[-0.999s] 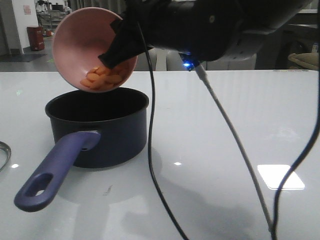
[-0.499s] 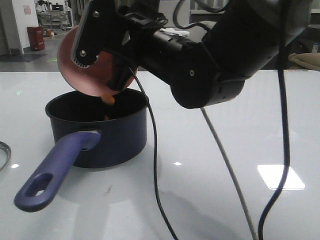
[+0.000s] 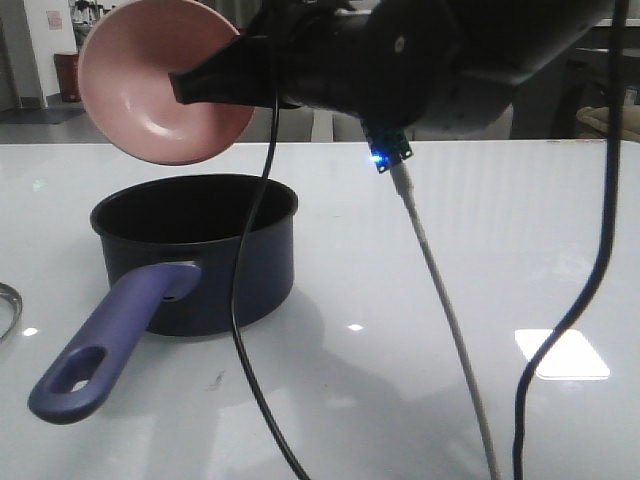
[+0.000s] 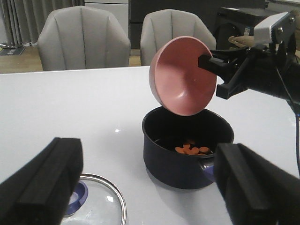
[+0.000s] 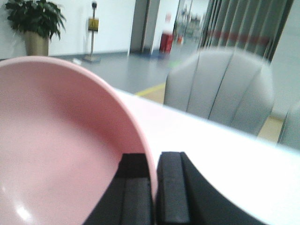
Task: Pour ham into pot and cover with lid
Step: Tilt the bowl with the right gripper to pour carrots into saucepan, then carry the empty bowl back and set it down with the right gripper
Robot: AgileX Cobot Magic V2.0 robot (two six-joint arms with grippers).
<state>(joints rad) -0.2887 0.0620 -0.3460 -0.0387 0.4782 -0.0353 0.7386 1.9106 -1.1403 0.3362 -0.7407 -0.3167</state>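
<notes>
The right arm's black gripper (image 3: 200, 84) is clamped on the rim of the round pink bowl (image 3: 160, 80), one finger inside the rim and one outside, as the right wrist view shows (image 5: 152, 187). The bowl is tipped on its side, held in the air above the dark navy saucepan with a black inside (image 3: 200, 250), and its inside shows bare. In the front view the pan sits at about six o'clock from that gripper, its long purple-blue handle with a hole (image 3: 105, 345) running out toward seven o'clock.

The small round orange slices of ham (image 4: 192, 149) lie on the pan's floor, directly under the bowl.

The left arm's gripper (image 4: 145, 187) stands wide open with nothing between its black fingers (image 4: 42, 183), high over the table and near the pan. The round clear glass lid with a steel rim and dark blue knob (image 4: 96, 206) lies flat on the table at about nine o'clock from the pan, apart from it.

Everything rests on a glossy white table (image 3: 480, 250) with bright reflections. Behind it stand grey padded chairs (image 4: 84, 40); farther off, the right wrist view shows a potted plant (image 5: 33, 23) and a grey floor.
</notes>
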